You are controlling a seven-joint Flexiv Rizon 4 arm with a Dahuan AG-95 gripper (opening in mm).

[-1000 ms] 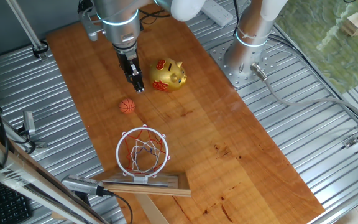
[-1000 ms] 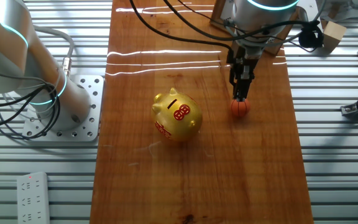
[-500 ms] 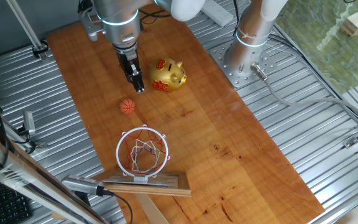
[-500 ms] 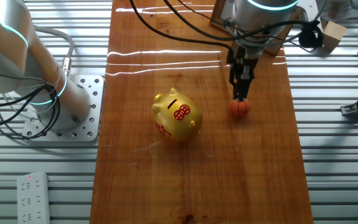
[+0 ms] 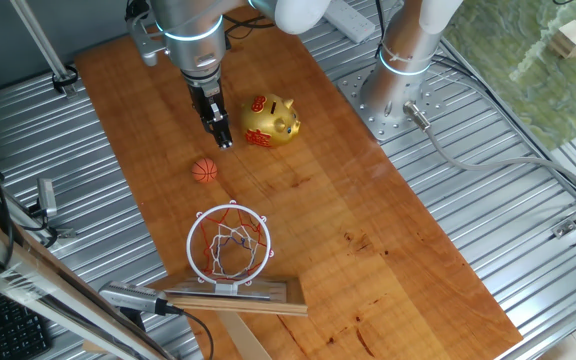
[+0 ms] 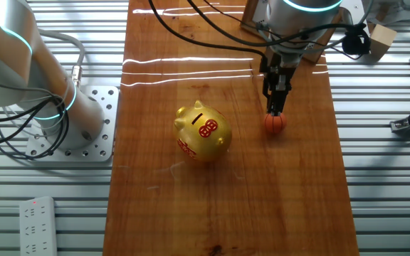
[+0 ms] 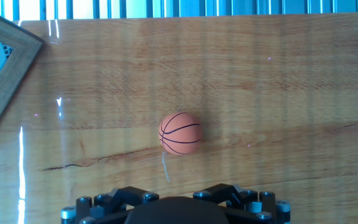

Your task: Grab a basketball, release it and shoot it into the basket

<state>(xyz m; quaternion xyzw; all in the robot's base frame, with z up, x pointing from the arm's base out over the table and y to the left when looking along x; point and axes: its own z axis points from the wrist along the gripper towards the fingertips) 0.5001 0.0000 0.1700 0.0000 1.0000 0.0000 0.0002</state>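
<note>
Gripper: we are seeing our gripper (image 5: 224,141) hanging above the wooden tabletop (image 5: 368,220) with nothing between its fingers, which appear pressed together.
Basketball: we are finding the basketball (image 5: 205,171) lying on the wood, apart from the fingertips, between them and the basket (image 5: 230,243).
Hand view: the basketball (image 7: 180,133) is sitting alone mid-frame.
Bystander: a gold piggy bank (image 5: 271,120) is standing just beside the gripper.

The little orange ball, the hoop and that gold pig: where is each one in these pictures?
basketball (image 7: 180,133), hand view, middle of the ball.
basket (image 5: 229,245), one fixed view, on the net inside the ring.
piggy bank (image 6: 203,132), the other fixed view, on its gold back by the red mark.
</note>
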